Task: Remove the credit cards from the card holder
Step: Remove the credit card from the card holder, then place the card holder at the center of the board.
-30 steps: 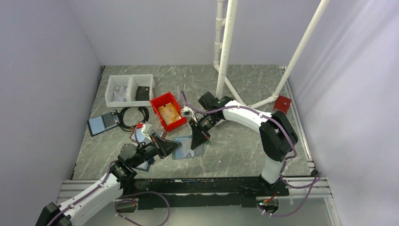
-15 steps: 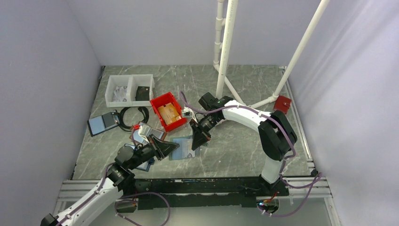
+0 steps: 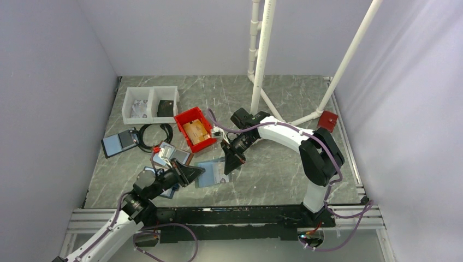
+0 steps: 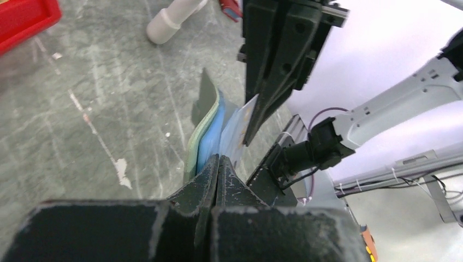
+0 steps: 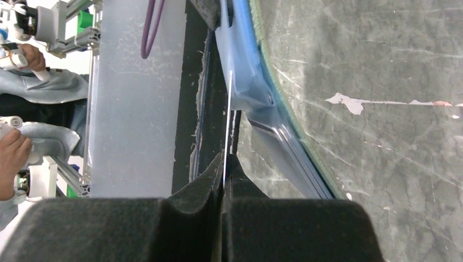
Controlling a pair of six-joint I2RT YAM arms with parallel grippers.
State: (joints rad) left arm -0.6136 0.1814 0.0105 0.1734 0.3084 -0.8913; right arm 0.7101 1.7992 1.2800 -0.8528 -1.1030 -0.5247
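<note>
The card holder [image 3: 209, 174] is held half open above the table in front of the red bin; its teal-green edge [image 4: 199, 134] and pale blue panels [image 4: 210, 143] show in the left wrist view. My left gripper [image 3: 200, 171] is shut on the holder's near-left edge [image 4: 218, 159]. My right gripper [image 3: 229, 166] is shut on a thin pale credit card [image 5: 226, 120], seen edge-on and standing beside the blue pockets [image 5: 245, 71]. The card also shows in the left wrist view [image 4: 240, 128] under the right fingers [image 4: 273, 71]. No orange-tan card is in view.
A red bin [image 3: 194, 129] and a white two-part tray [image 3: 150, 102] stand behind. A brown-edged folder [image 3: 170, 155], a dark navy folder [image 3: 119, 143] and a black cable [image 3: 154, 135] lie at the left. White pipes [image 3: 262, 60] rise at the back, with a red block [image 3: 328, 120].
My left arm has drawn back toward the near left and the holder has moved left with it. My right gripper has stayed almost in place with the card.
</note>
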